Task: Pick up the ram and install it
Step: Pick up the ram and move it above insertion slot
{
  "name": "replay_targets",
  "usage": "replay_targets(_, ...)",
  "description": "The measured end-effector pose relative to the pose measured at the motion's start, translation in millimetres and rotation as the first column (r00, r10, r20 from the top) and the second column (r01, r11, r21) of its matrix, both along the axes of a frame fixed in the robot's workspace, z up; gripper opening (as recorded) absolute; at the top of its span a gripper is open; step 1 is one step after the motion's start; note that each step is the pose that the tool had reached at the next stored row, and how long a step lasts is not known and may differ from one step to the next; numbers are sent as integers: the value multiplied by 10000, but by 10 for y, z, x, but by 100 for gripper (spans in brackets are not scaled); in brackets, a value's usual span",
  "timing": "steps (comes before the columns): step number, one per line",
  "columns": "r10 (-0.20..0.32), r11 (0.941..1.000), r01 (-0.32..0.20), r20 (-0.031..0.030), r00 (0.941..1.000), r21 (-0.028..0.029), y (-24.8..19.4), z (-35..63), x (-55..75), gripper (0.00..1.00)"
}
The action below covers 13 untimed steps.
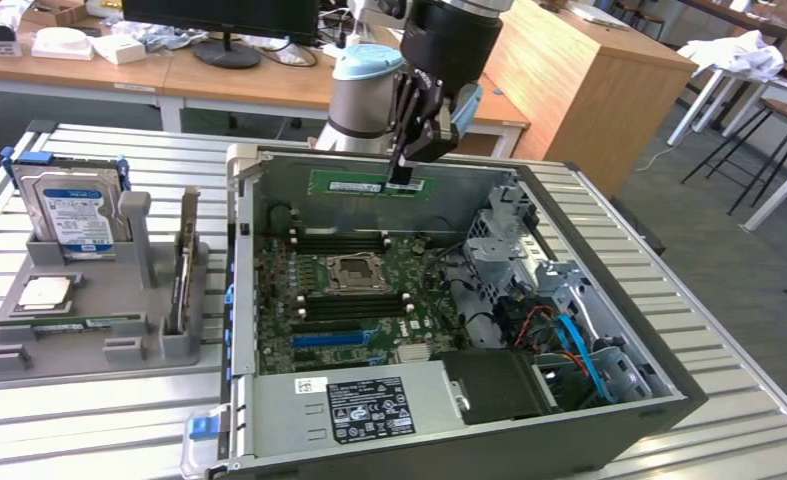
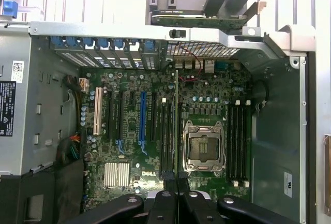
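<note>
While one Universal Robots arm (image 1: 360,110) hangs over an open computer case (image 1: 480,185), its fingers (image 1: 407,150) are pinched narrow on the ram (image 1: 353,184). In the exterior view, the single green stick is held level in the air above the motherboard (image 1: 353,310), clear of every slot. The case lies on its side on a slatted metal table (image 1: 100,430), and its power supply (image 1: 366,400) carries a black-and-white label too small to read. On the exterior view's left, a grey fixture (image 1: 100,310) holds one hard drive (image 1: 76,215) with a blue-and-white label and one square silver chip (image 1: 46,292). Behind the table stand wooden desks (image 1: 233,75), a monitor (image 1: 220,15) and a stool (image 1: 780,115) on a grey floor (image 1: 727,240). From the wrist view, the ram (image 2: 177,125) shows edge-on as a thin dark line running out from between the two fingers (image 2: 165,203), over the board just beside the empty processor socket (image 2: 203,149). The word DELL (image 2: 143,174) is printed in white on the green motherboard (image 2: 207,87). Two banks of black memory slots (image 2: 238,146) flank the socket, and nearby lie one white expansion slot (image 2: 96,111) and one long blue slot (image 2: 142,115).
</note>
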<state>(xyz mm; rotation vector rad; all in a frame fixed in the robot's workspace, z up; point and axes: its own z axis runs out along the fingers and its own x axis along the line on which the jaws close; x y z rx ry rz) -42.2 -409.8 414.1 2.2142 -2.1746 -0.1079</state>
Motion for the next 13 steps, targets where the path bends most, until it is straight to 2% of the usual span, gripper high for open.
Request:
replay_targets(7,0,10000,0,-1,10000,-1,0,0,4,11)
replay_targets(13,1,10000,-1,0,10000,0,0,0,64,11)
